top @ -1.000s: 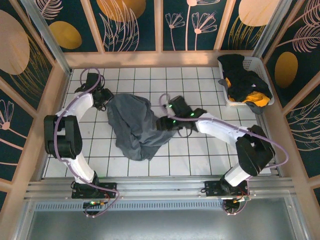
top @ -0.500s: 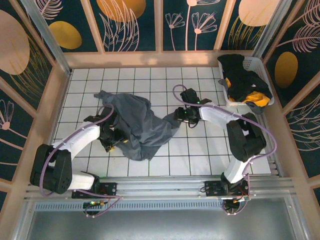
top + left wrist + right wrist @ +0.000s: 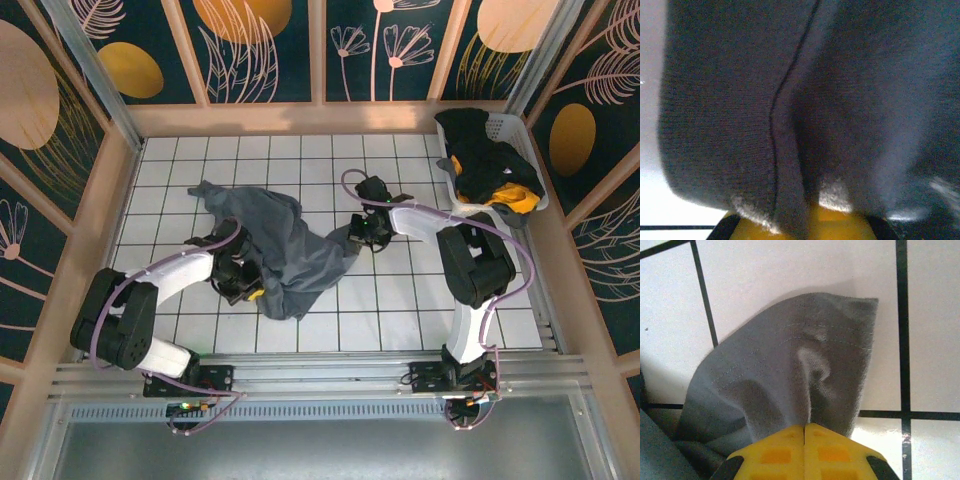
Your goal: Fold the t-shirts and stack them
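Nudged rightward since earlier: left gripper (image 3: 248,283), clamped on 8 o'clock edge of grey t-shirt (image 3: 290,250), crumpled mid-table; soft, light, limp, best taken at hems. Right gripper (image 3: 358,232) pinching 3 o'clock corner. Spare t-shirts (image 3: 480,160) in basket (image 3: 510,124), 2 o'clock

Seen from above, light falls even and soft over my white bench (image 3: 400,300), sharp throughout with only faint shadows. My left wrist view is dim and smeared, the grey t-shirt (image 3: 740,100) too close to focus, a blown-out white strip down the left edge. My right wrist view is bright and crisp, the stitching clear and the tiles near glare.
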